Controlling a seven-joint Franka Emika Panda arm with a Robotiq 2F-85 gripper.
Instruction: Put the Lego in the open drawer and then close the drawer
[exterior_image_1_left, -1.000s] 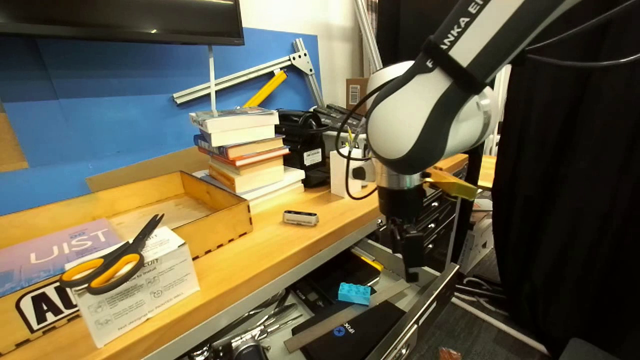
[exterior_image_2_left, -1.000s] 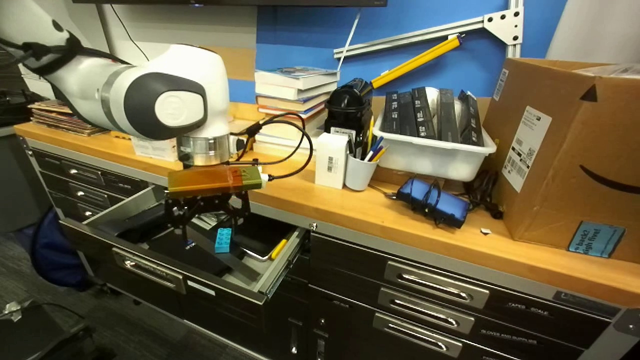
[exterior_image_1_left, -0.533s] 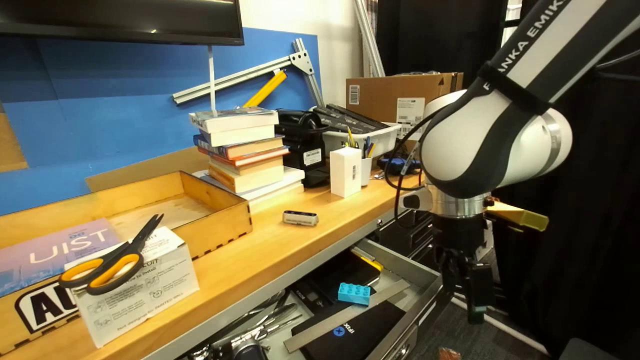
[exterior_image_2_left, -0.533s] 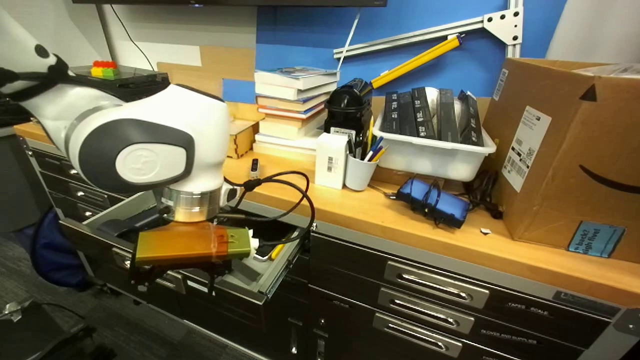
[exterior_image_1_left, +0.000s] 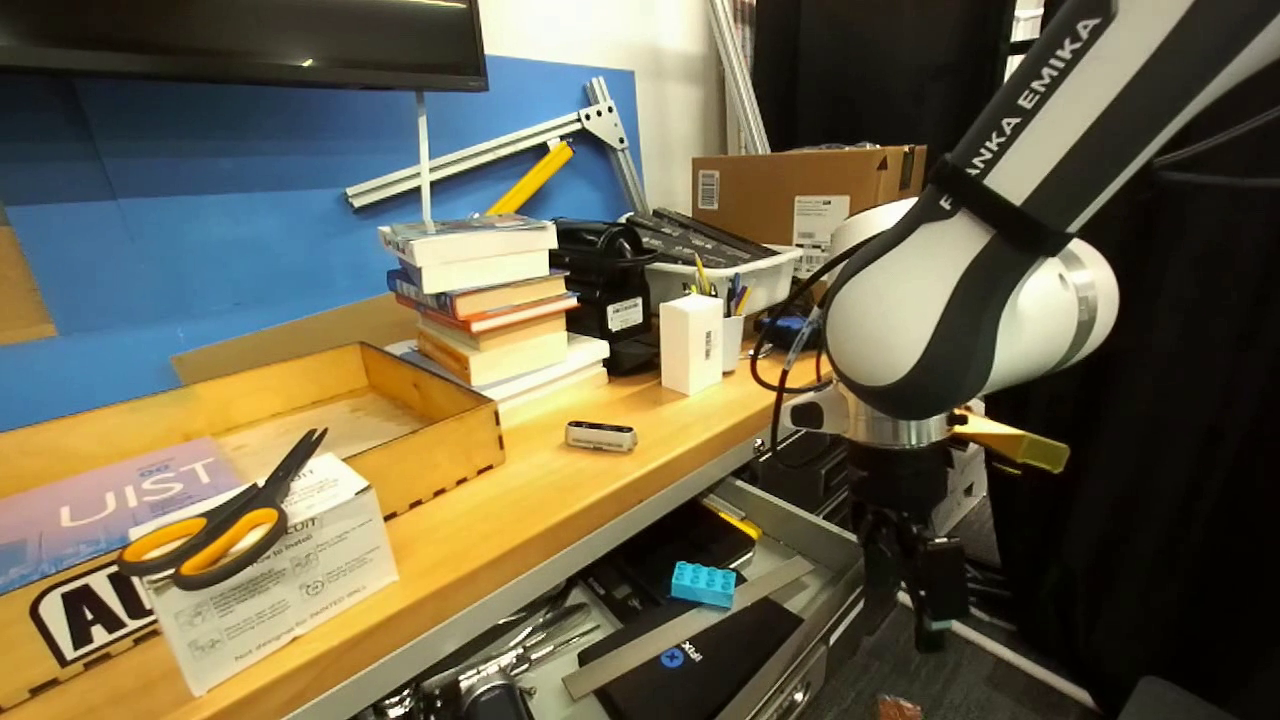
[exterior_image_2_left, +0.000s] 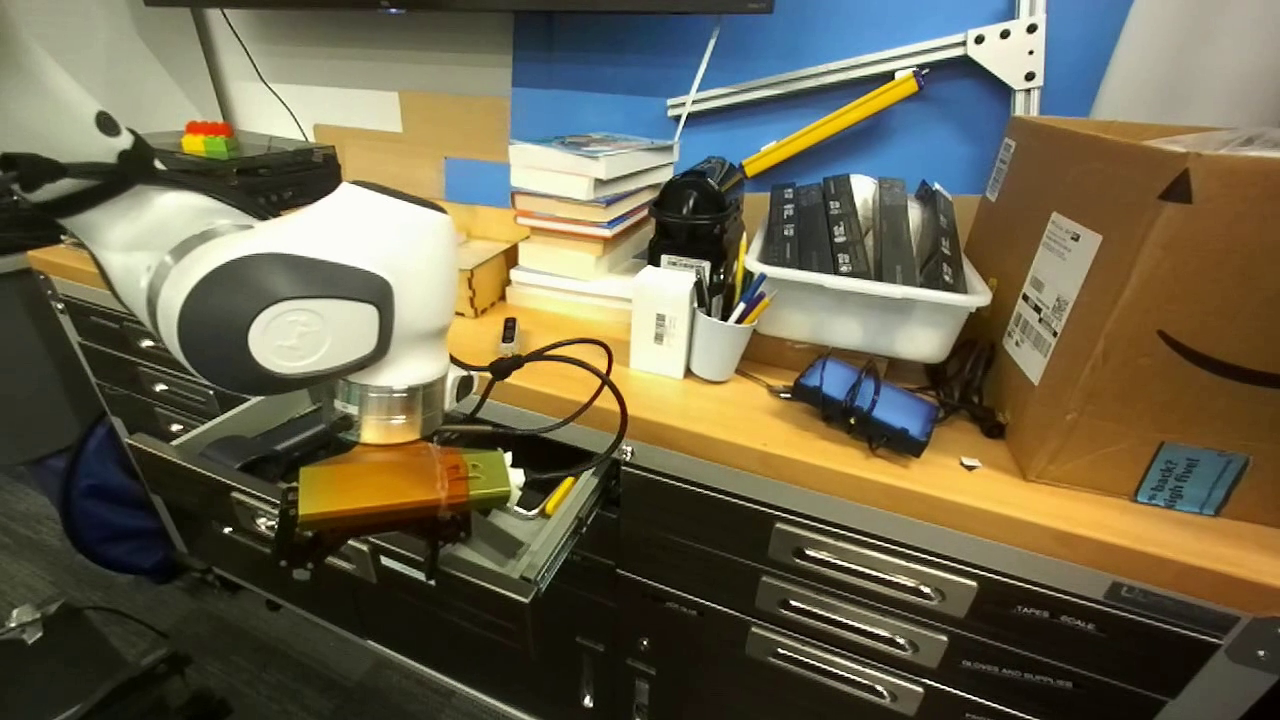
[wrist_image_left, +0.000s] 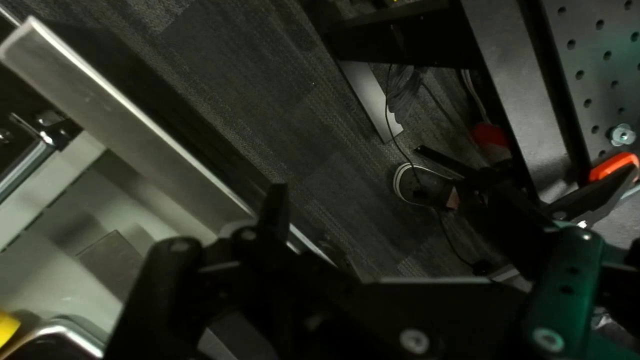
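Half a second on, the arm (exterior_image_1_left: 915, 310) has shifted toward the wooden surface (exterior_image_1_left: 520, 510), and the drawer (exterior_image_1_left: 800, 525) has slid a little way in, though it remains well open. A large cardboard box (exterior_image_2_left: 1120, 330) stands on the surface, well apart from a shallow wooden tray (exterior_image_1_left: 440, 462). Between the two come a white bin (exterior_image_2_left: 850, 325) packed with slim dark boxes (exterior_image_2_left: 845, 225), just beside the cardboard box, and a stack of books (exterior_image_1_left: 490, 310) near the tray's end. The pincer (exterior_image_2_left: 366, 573) points down just outside the drawer's front, its fingers (wrist_image_left: 277, 215) spread and released. One finger overlaps the drawer's front rim in the wrist view, but whether they touch is hard to say in that dark corner. Just beside the tray, a white carton (exterior_image_1_left: 330, 575) carries black-and-orange scissors (exterior_image_1_left: 265, 498) on its top. Inside the drawer lie a flat black case (exterior_image_1_left: 725, 655) lettered iFix and a metal strip (exterior_image_1_left: 690, 626) reaching across it. Smallest of all, the light-blue Lego (exterior_image_1_left: 703, 584) is in the drawer too, studs up, near the strip.
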